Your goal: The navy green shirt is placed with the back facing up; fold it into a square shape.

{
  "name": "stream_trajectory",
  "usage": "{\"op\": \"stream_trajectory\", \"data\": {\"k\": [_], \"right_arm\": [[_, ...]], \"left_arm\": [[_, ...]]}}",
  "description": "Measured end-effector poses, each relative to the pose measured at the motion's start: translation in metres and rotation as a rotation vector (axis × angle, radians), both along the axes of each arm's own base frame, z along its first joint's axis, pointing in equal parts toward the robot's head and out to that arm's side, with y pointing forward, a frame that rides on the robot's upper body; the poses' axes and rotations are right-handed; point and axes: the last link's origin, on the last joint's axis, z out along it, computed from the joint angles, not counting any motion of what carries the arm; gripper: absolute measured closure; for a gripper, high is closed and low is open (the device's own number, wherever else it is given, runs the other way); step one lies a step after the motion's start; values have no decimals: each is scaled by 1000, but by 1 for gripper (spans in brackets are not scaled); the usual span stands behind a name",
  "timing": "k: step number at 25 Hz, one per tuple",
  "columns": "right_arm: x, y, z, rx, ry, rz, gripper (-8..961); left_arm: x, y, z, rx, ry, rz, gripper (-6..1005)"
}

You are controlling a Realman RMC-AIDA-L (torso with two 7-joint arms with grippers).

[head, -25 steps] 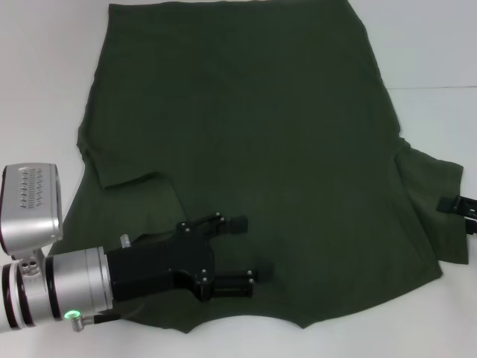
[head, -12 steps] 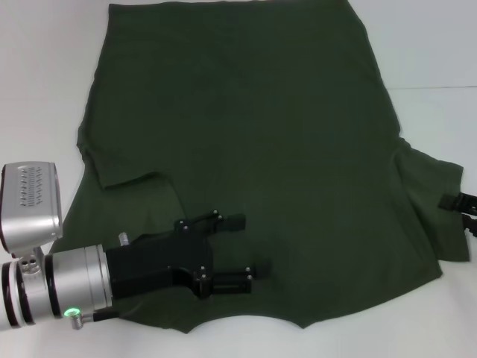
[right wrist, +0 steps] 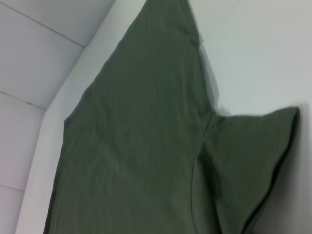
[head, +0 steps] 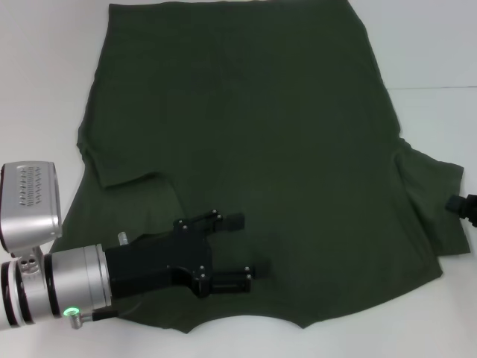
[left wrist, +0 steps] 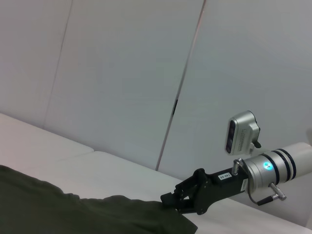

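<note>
Head view: left tool (head: 240, 247) spread open, empty, low over navy green shirt (head: 253, 149) near worktop (head: 432, 45) front edge. Right tool (head: 463, 206) at right sleeve edge, grip state unclear. Risk: pinching both layers, dragging cloth crooked.

Lit evenly and brightly from overhead, with no hard glare anywhere. Washing the white table (head: 440, 45) close to pure white in the head view, leaving the shirt (head: 246, 149) dark with weave barely showing. Casting only a faint soft shadow under the left gripper (head: 242, 246). Blurring noticeably in the right wrist view, shirt edges (right wrist: 204, 68) smearing. Holding sharp in the left wrist view, wall panels (left wrist: 122, 73) grey and slightly dim.
</note>
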Motion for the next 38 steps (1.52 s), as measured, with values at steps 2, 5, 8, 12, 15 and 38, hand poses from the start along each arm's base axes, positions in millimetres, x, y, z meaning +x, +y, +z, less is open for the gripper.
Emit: {"op": "stream_trajectory", "data": {"k": [2, 5, 8, 12, 15, 38], "right_arm": [[1, 0, 2, 19, 1, 0, 751], [1, 0, 3, 24, -1, 2, 811], [1, 1, 4, 31, -4, 9, 870], [0, 2, 6, 48, -6, 20, 950], [-1, 3, 7, 58, -6, 25, 954], [9, 28, 41, 95, -195, 46, 923]], "left_arm": [[0, 0, 0, 0, 0, 0, 62], [0, 0, 0, 0, 0, 1, 62], [0, 0, 0, 0, -1, 2, 62], [0, -1, 0, -1, -2, 4, 61], [-1, -1, 0, -2, -2, 6, 61], [-1, -1, 1, 3, -25, 27, 62]]}}
